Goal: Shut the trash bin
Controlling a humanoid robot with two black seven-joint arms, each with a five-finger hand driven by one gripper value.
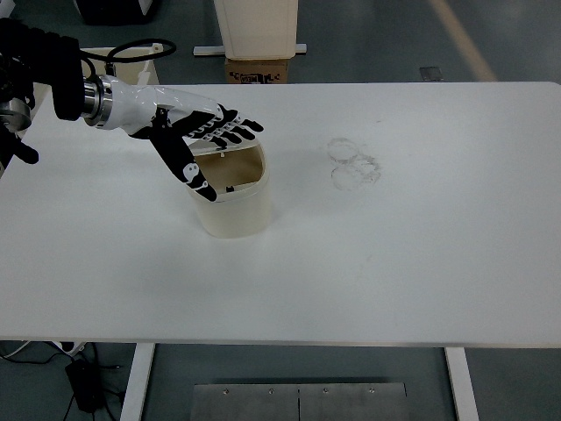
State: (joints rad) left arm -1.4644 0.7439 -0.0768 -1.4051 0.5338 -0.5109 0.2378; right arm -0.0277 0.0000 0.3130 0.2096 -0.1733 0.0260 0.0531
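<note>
**Left hand over open trash bin**

Trash bin (232,200): cream, upright, top open, left-centre of white table (421,263). Left hand (197,132): enters from left, positioned above bin's far-left rim. Fingers (237,132) extended and spread, holding nothing; thumb angled down toward near rim. Contact w/ rim: cannot tell. Faint ring marks (353,163) on table, right of bin.

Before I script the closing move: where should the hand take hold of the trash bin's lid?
Probably at the trash bin's far rim, coming from above and the left, where the left hand hovers with fingers spread. The top stands open and upright; the lid itself isn't clearly visible.
</note>
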